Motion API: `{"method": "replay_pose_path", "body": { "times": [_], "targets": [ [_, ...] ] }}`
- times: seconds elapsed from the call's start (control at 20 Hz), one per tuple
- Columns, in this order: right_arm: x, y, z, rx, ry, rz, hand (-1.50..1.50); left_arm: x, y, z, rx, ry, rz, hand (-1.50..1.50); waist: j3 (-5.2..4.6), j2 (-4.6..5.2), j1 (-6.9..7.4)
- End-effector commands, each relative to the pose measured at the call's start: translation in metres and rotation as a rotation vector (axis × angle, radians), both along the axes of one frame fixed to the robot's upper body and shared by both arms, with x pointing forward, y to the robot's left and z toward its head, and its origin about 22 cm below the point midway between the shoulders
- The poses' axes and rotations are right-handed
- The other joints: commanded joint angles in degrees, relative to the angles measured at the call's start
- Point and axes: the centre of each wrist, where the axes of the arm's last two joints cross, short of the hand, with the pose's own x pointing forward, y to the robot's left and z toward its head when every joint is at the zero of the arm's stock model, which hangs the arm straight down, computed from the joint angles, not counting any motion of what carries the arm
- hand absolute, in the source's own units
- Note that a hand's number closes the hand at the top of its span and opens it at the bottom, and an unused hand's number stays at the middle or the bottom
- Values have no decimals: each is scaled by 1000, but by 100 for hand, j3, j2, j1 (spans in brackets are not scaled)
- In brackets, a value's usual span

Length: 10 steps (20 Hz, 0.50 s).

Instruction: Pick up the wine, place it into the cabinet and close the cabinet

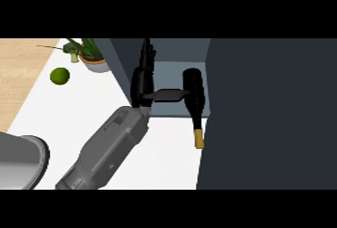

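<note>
The wine bottle (193,87) is dark with a tan cap. Its body lies over the blue-grey inside of the open cabinet (172,55), and its neck points toward the view's lower edge, over the white counter (168,151). My left hand (141,87) is just left of the bottle, open, with straight fingers pointing into the cabinet. Its thumb reaches right and touches the bottle's side. A large dark panel (270,111), which looks like the cabinet's door, fills the right and sits right beside the bottle. My right hand does not show.
A green lime (60,76) lies on the counter at the left, with a potted plant (92,55) behind it near the cabinet's left wall. A grey round object (20,160) sits at the lower left edge.
</note>
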Motion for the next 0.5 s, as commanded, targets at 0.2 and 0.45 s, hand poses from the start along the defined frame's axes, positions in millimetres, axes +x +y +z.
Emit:
{"method": "replay_pose_path", "body": {
  "times": [0.2, 0.45],
  "targets": [
    [-31, 1, 36, 54, -75, 24, -150, -63, 2, -4, -68, 10, -37, -150, -3, 25, -2],
    [-33, -5, 42, 31, -93, 42, -150, -89, 18, 4, -95, -19, -42, -150, 1, 49, -60]
  ]
}}
